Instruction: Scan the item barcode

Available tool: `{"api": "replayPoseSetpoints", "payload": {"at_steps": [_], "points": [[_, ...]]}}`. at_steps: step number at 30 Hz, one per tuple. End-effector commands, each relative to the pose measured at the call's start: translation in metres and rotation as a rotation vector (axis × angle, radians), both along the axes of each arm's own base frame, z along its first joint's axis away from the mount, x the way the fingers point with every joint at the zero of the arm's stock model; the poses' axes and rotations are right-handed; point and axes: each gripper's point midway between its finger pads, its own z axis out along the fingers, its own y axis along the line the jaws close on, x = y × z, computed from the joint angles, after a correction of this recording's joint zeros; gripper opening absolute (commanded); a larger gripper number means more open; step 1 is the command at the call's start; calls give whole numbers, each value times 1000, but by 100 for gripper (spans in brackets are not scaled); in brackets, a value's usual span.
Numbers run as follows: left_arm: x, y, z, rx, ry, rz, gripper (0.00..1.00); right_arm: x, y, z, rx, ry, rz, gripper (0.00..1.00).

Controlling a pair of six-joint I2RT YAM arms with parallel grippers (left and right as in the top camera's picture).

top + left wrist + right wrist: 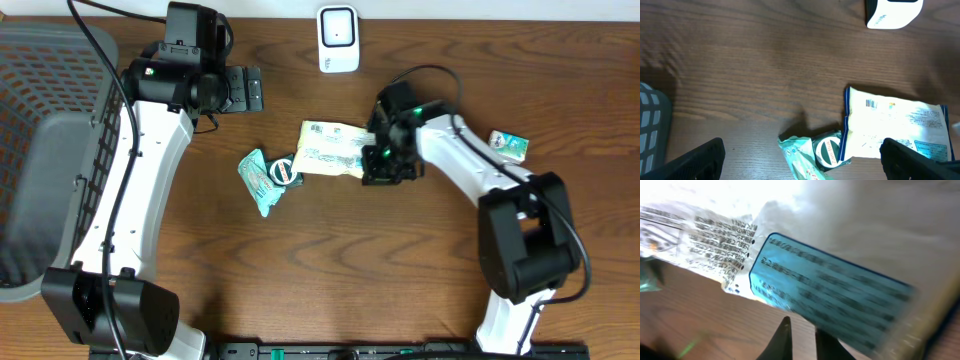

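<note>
In my right wrist view, the packet (830, 300) is blurred and washed out at the top, and its print is illegible. Only the tips of my right gripper (801, 339) show, so I cannot tell whether it grips the packet. Overhead, that gripper covers the packet's right end. In my left wrist view, the top edge cuts off the scanner (892, 12). The barcode (870, 104) is too small to read.

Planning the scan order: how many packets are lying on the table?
4: a white packet at centre, a dark green and a teal packet just left of it, and a small packet farther right. The basket may hide more.
</note>
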Motion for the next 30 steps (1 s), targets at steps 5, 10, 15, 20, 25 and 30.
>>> {"api": "replayPoseSetpoints", "payload": {"at_steps": [5, 10, 15, 20, 25, 30], "points": [[0, 1, 6, 0, -12, 9, 98, 38, -30, 79, 132, -225, -9, 20], [0, 1, 6, 0, -12, 9, 98, 41, -34, 98, 139, -284, -9, 31], [0, 1, 6, 0, -13, 9, 98, 41, -36, 98, 125, -285, -12, 41], [0, 1, 6, 0, -13, 9, 98, 40, -40, 95, 103, -283, -18, 49], [0, 1, 6, 0, -13, 9, 98, 41, -40, 96, 103, -285, -17, 51], [0, 1, 6, -1, -13, 8, 98, 41, -40, 96, 103, -287, -17, 53]]}}
